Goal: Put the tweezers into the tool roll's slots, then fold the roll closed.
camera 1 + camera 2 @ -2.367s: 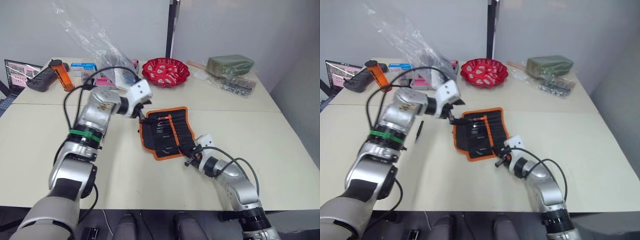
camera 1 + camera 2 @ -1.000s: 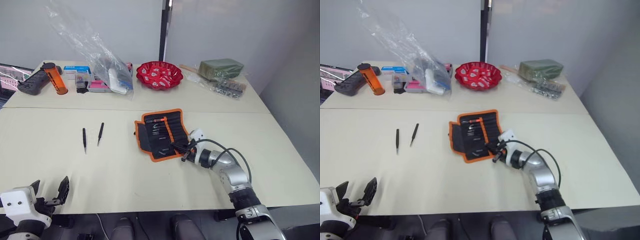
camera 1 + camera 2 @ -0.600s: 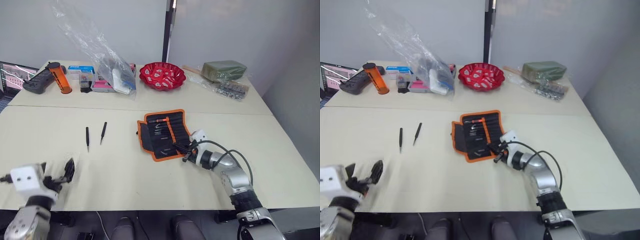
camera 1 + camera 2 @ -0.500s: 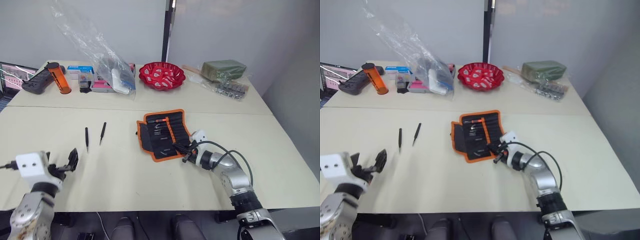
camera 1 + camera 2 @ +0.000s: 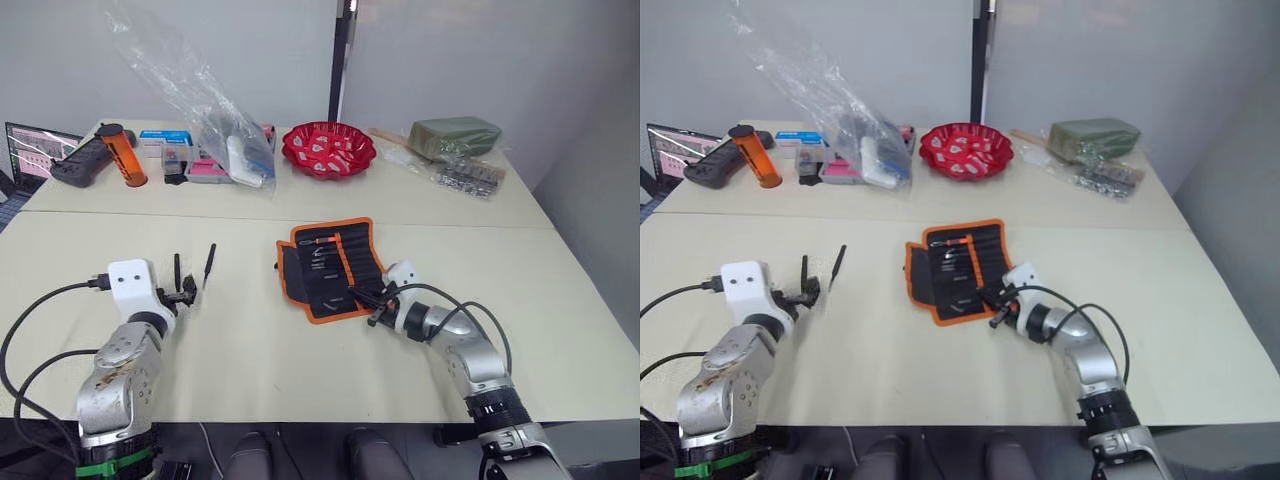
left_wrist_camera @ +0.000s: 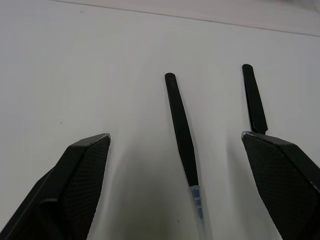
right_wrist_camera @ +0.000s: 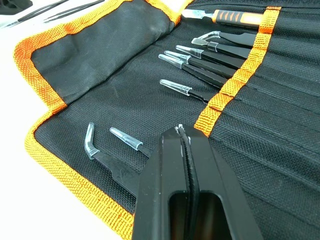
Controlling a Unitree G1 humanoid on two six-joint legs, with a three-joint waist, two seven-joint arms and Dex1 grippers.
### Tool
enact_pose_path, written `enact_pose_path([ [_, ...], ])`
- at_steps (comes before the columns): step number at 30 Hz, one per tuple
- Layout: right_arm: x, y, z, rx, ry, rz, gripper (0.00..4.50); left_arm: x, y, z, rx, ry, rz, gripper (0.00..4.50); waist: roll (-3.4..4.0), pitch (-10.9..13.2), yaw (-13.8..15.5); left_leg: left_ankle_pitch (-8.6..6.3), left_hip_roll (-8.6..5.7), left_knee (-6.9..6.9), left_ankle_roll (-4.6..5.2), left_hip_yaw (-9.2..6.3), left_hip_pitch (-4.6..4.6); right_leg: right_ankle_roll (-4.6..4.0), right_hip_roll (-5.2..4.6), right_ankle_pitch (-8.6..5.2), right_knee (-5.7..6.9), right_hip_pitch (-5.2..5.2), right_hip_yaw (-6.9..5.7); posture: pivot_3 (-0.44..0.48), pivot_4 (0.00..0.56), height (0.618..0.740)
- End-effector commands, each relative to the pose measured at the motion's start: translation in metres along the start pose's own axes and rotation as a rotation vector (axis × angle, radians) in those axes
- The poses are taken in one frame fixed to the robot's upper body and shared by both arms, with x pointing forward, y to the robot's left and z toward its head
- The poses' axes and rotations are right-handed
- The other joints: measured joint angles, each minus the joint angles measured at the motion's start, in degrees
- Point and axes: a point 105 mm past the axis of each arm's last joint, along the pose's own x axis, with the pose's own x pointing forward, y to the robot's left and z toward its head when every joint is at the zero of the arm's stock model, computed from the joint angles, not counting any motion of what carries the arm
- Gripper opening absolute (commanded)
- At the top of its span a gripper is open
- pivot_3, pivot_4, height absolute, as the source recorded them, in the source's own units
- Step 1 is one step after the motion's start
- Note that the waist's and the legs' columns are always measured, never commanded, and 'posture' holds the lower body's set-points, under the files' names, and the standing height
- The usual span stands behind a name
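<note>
My left gripper [image 6: 176, 165] stood wide open, one of the loose tweezers [image 6: 181, 129] between its fingers. My right gripper [image 7: 186, 150], pinched empty, rested on the roll [image 5: 335, 267].

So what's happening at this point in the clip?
The robot is packing tweezers into a tool roll that lies open on the table. The left gripper, open, straddles one of two loose tweezers. The right gripper, shut, rests on the roll, where several tweezers already sit in slots.
</note>
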Motion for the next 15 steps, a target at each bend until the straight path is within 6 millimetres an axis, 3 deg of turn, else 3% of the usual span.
enact_pose_path([
  [1,-0.002,0.004,-0.029,0.052,0.11,-0.001,0.0,0.003,-0.003,0.006,0.024,-0.003,0.01,3.65,0.0,0.0,0.01,0.0,0.0,0.0,0.0,0.0,0.0,0.0,0.0,0.0,0.0,0.0,0.0,0.0,0.15,0.729],
  [3,-0.002,0.004,-0.028,0.052,0.109,0.0,0.0,0.003,0.001,0.005,-0.012,0.003,0.043,2.98,0.0,0.0,0.02,0.0,0.0,0.0,0.0,0.0,0.0,0.0,0.0,0.0,0.0,0.0,0.0,0.0,0.15,0.729],
  [4,-0.002,0.004,-0.028,0.053,0.109,0.001,0.0,0.003,0.003,0.005,-0.035,0.003,0.058,2.92,0.0,0.0,0.03,0.0,0.0,0.0,0.0,0.0,0.0,0.0,0.0,0.0,0.0,0.0,0.0,0.0,0.15,0.729],
  [5,-0.001,0.004,-0.028,0.053,0.109,0.002,0.0,0.002,0.006,0.003,-0.055,0.009,0.073,2.36,0.0,0.0,0.04,0.0,0.0,0.0,-0.01,0.0,0.0,0.01,0.0,0.01,0.0,0.0,0.0,0.0,0.15,0.729],
  [12,0.002,0.006,-0.027,0.054,0.103,0.002,0.0,-0.006,0.032,0.002,-0.09,-0.016,0.16,0.11,0.04,-0.03,-0.06,-0.01,0.0,0.0,-0.01,0.0,0.01,0.02,0.0,0.01,0.0,0.0,0.01,0.0,0.15,0.729],
  [15,0.002,0.007,-0.026,0.057,0.101,0.002,0.0,-0.011,0.045,0.015,-0.074,-0.082,0.189,0.05,0.05,-0.02,-0.19,-0.03,0.01,-0.01,-0.05,0.01,0.01,0.0,0.0,0.02,0.0,-0.03,0.0,0.0,0.15,0.729],
])
